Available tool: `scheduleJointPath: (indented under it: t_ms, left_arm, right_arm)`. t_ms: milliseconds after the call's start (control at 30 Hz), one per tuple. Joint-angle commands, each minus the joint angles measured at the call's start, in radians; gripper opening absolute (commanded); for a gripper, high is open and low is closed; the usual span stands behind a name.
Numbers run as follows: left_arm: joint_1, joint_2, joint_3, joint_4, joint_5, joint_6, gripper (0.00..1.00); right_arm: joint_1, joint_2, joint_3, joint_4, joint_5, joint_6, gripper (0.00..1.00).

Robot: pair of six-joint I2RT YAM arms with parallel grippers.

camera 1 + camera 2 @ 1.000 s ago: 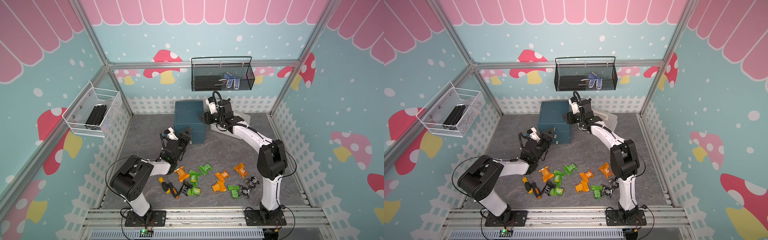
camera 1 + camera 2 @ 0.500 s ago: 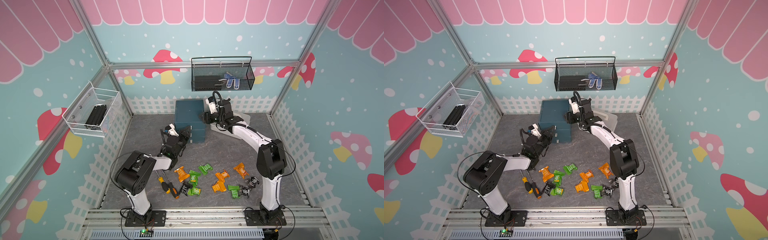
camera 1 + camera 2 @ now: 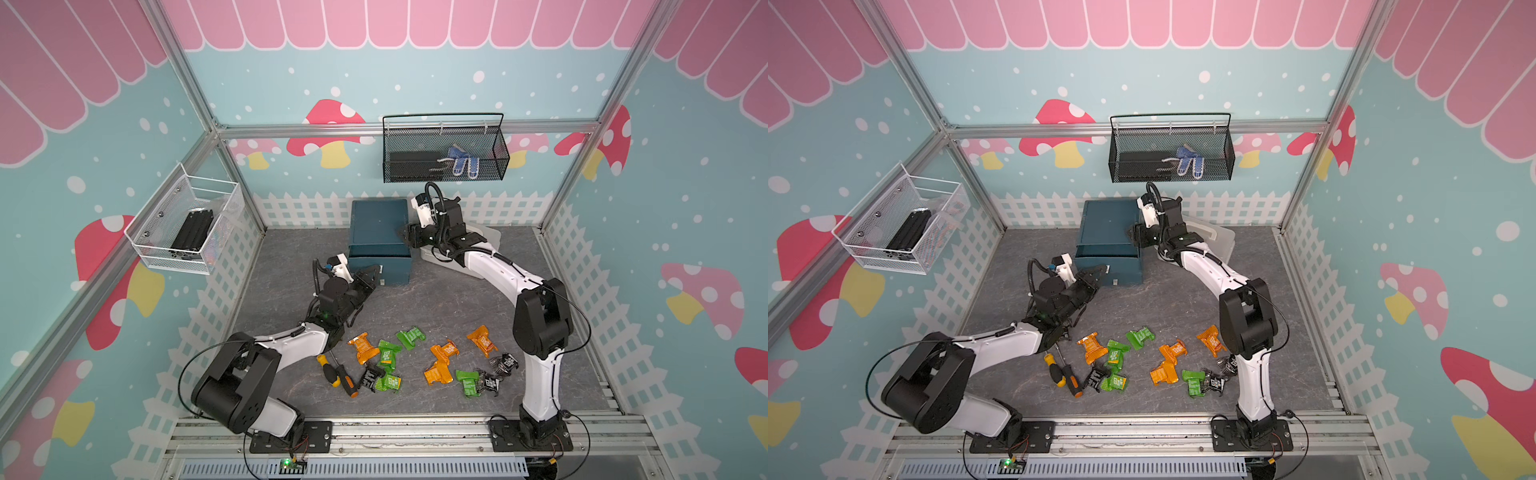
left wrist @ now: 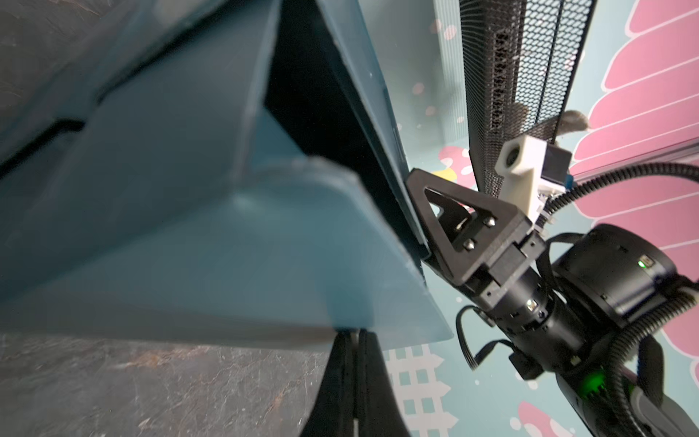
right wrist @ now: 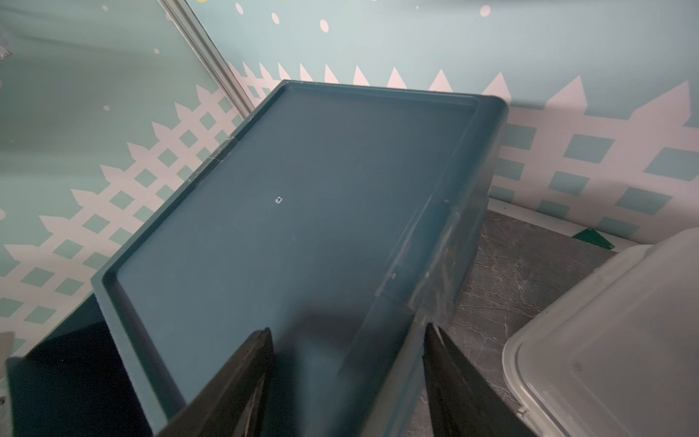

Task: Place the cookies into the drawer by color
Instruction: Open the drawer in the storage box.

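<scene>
**Left pincer** (image 3: 371, 276): jaws pressed flat together, with only a thin seam between them in the left wrist view (image 4: 355, 363). The tips sit at the edge of a front panel on the drawer unit (image 3: 376, 224), high on its front face and near a pale tab. They run under the panel's lip, so I cannot tell whether the tab is nipped. In that same view a dark gap shows between the panel and the unit's body (image 4: 189, 227).

**Right pincer** (image 3: 405, 235): jaws standing apart, astride the unit's top edge on the right arm's side, near the front corner. In the right wrist view (image 5: 348, 328) one finger lies over the flat top (image 5: 302, 189) and the other runs down beside the side wall. It carries nothing. The left wrist view shows a finger against the side wall's edge; how hard it bears I cannot tell.

**Drawer unit**: dark teal and upright, at the back of the worktop (image 3: 436, 299) close to the picket-fence wall. Both top views show it between the two pincers (image 3: 1106, 220). A pale grey case (image 3: 488, 239) sits just beside it, partly behind the right arm.

**Cookies** (image 3: 444, 351): all loose on the worktop toward the front, well apart from the unit. Orange, green and black packets are mixed in two rough clusters. Two screwdrivers (image 3: 338, 374) lie at the left end of the scatter, just beside a black packet.
</scene>
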Motion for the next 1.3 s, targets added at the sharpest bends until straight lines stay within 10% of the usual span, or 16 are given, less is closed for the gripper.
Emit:
scheduleJointPath:
  t_ms: [0,833,1267]
  left_arm:
    - [-0.019,-0.074,-0.058,-0.071,0.025,0.034,0.0]
    - [-0.091,-0.322,-0.151,-0.307,-0.024,0.113,0.0]
    - [-0.069,-0.275,-0.146,-0.277,-0.021,0.137,0.4]
  right_arm:
    - [0.006,0.012,0.013,-0.075,0.02,0.003,0.65]
    - [0.006,0.024,0.033,-0.095,0.003,0.001,0.65]
    - [0.008,0.015,0.016,-0.096,-0.012,0.008,0.65]
